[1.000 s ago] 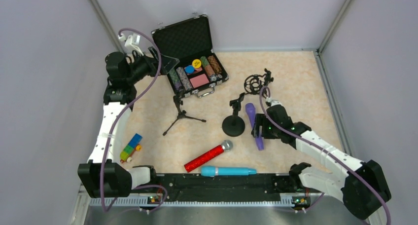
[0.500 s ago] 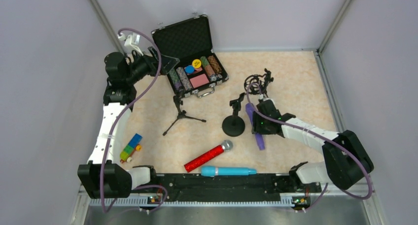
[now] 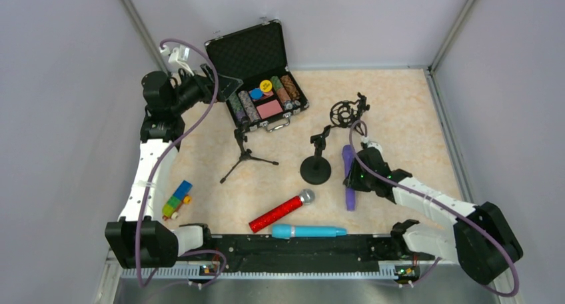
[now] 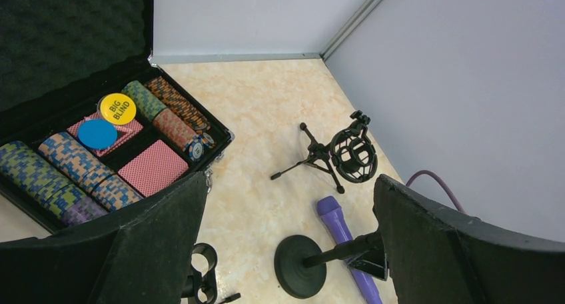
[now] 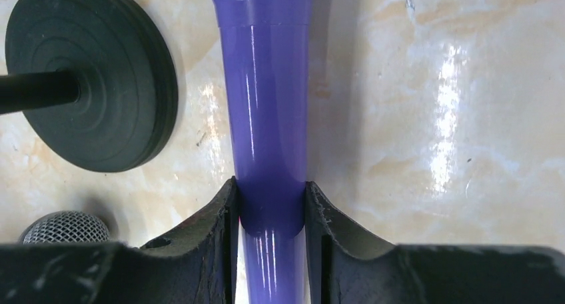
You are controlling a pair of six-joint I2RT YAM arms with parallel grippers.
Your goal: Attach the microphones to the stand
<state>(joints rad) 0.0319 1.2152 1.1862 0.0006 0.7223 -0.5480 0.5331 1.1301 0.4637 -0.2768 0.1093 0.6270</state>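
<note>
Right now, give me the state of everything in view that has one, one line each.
purple microphone: lying flat, gripped
right gripper: shut on the purple microphone
left gripper: open, empty
red microphone: lying flat, unattached
blue microphone: lying flat, unattached
round-base stand: upright, clip empty
tripod stand: upright, empty
shock-mount stand: upright, empty
case: lid open

This looks like a robotics lab test cell: a marble-patterned tabletop [image 3: 400,111] boxed in by plain grey panels [image 3: 60,117] on aluminium posts [image 3: 455,25], two robot arms [image 3: 148,167] bolted to a black rail [image 3: 300,249], and unrelated props, a poker-chip case [image 3: 266,99], toy blocks [image 3: 177,199], a microphone stand [image 3: 315,169].
</note>
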